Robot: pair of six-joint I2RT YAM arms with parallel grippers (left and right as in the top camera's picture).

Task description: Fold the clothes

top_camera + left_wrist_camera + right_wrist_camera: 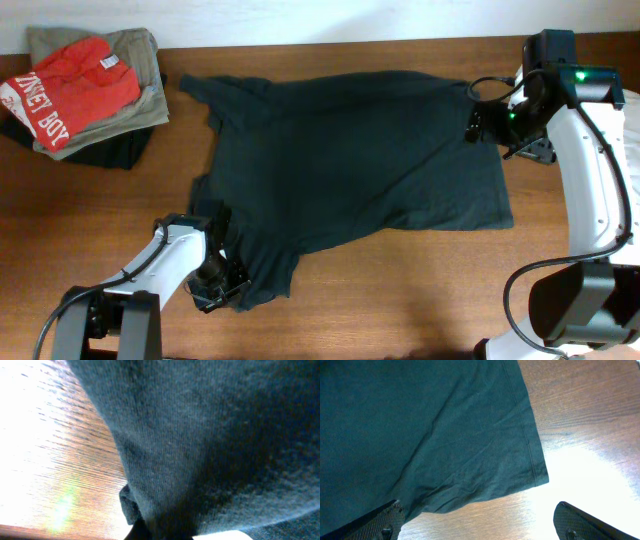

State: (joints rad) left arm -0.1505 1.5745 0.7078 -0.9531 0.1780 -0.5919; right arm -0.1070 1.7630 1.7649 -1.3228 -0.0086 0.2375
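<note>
The black T-shirt [350, 150] lies spread on the wooden table, plain side up; no lettering or neck tag shows. My left gripper [218, 285] is at the shirt's near-left corner, by the sleeve. In the left wrist view the dark cloth [210, 435] fills the frame and bunches into the jaws [162, 532], so this gripper looks shut on it. My right gripper [487, 125] is at the shirt's far-right corner. In the right wrist view its fingers [477, 509] are wide open well above the table, with the hem corner [535, 470] just ahead of them.
A pile of other clothes [75, 90], with a red shirt with white lettering on top of olive and black pieces, sits at the far left. Bare wooden table [400, 290] shows along the near side. The table's far edge runs just behind the shirt.
</note>
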